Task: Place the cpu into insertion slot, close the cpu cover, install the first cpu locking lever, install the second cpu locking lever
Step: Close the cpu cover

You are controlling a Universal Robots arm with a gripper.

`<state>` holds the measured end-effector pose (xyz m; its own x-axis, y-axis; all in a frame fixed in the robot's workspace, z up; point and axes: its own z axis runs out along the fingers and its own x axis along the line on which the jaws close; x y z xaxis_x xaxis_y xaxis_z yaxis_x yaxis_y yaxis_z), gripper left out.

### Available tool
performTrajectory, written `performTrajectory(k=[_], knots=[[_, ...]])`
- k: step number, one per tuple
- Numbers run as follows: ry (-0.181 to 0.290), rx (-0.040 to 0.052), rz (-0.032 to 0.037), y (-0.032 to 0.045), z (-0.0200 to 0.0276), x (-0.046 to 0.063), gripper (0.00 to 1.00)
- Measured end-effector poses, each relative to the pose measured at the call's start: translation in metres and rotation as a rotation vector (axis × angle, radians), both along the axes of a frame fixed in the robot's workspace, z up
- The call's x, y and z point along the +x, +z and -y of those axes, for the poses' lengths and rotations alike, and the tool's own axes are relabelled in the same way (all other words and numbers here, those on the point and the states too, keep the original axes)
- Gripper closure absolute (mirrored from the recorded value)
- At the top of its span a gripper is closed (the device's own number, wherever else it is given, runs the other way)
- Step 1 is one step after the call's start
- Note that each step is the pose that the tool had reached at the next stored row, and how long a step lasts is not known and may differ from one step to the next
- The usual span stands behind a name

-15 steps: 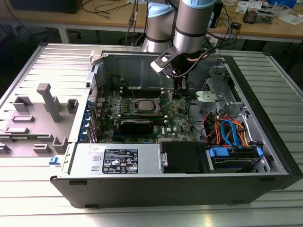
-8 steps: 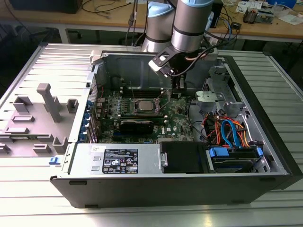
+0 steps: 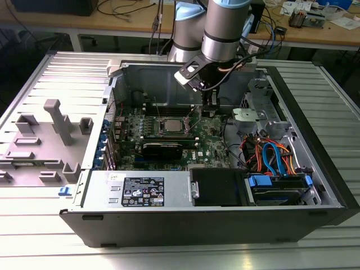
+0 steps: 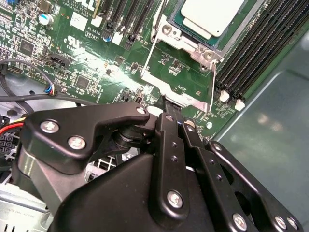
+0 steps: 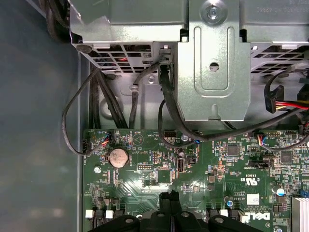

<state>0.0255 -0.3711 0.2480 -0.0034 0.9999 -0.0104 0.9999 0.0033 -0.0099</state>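
Above the insertion slot (image 3: 170,126) the case (image 3: 163,79) lies open, so the tool (image 3: 209,112) has room from overhead. On the exterior view's right a drive cage (image 3: 256,115) and cables (image 3: 270,157) crowd close. Memory slots (image 4: 251,53) flank the slot, and a black box (image 3: 216,185) borders the board (image 3: 214,142).

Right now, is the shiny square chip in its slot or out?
In. The cpu lies flat inside the insertion slot, metal rim around it.

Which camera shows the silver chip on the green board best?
The second wrist view: the chip sits close and large in its cover. The exterior view shows it as a small square mid-board. The first wrist view looks at another stretch of the board.
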Motion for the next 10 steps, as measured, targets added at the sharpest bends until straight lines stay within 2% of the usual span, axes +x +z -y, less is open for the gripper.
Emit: performTrajectory(k=[10], knots=[[0.0,0.0,-0.0001,-0.0001,0.0,-0.0047,0.89]])
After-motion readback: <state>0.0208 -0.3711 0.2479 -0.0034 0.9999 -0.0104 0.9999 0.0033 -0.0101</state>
